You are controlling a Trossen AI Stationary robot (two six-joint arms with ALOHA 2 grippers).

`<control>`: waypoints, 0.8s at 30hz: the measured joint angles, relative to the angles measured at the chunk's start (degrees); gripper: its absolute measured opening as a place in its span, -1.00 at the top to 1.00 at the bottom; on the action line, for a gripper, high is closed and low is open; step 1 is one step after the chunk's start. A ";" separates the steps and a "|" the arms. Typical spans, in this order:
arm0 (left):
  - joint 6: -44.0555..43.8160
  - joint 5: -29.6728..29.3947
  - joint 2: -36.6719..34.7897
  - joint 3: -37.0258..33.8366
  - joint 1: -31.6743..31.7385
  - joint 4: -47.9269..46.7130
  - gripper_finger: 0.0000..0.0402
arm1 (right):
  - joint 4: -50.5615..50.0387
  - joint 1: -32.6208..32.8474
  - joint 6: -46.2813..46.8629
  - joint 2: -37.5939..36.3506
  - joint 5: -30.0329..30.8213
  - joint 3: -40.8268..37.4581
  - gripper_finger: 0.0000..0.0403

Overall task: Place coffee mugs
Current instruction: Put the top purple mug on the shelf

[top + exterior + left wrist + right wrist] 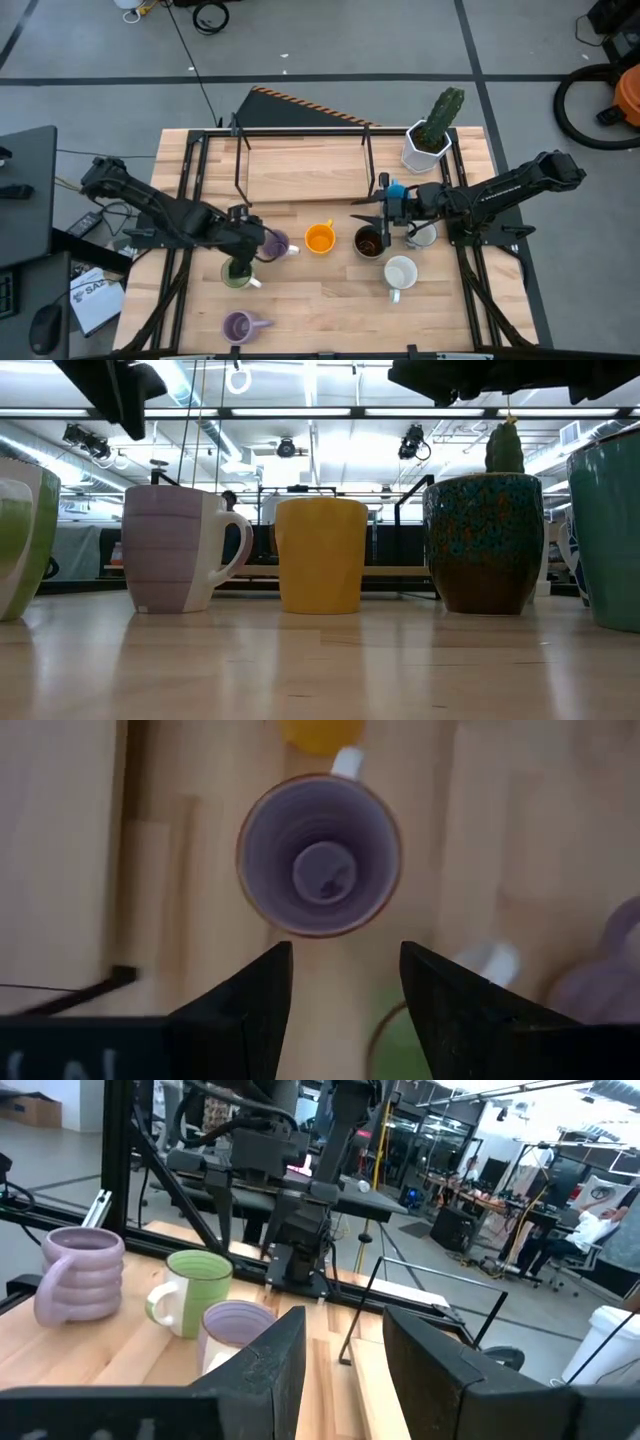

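Left gripper (340,985) spread, empty, purple mug (319,855) just ahead: rigid, glossy, likely breakable; best pinched on the rim.

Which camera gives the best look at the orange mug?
The low view: the orange mug stands in full profile, centre frame. The high view shows its open top from above. The left wrist view catches only an orange edge; the right wrist view doesn't show it.

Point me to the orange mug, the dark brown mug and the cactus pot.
Orange mug (319,239), high view, its inside.
Dark brown mug (367,243), high view, its rim.
Cactus pot (421,153), high view, its white wall.
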 joint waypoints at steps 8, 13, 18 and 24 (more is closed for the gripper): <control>7.18 0.29 5.65 1.81 2.82 2.63 0.04 | -2.93 0.00 0.38 0.00 -0.02 -0.02 0.30; 6.97 1.38 9.13 1.81 2.58 4.90 0.04 | -3.24 0.22 0.59 0.00 -0.02 -0.02 0.30; 9.82 2.29 11.65 1.81 1.04 6.63 0.04 | -3.42 0.20 1.82 0.00 -0.02 -0.02 0.30; 9.84 2.05 15.50 1.85 0.72 7.38 0.04 | -3.43 0.21 1.80 0.00 -0.03 -0.02 0.30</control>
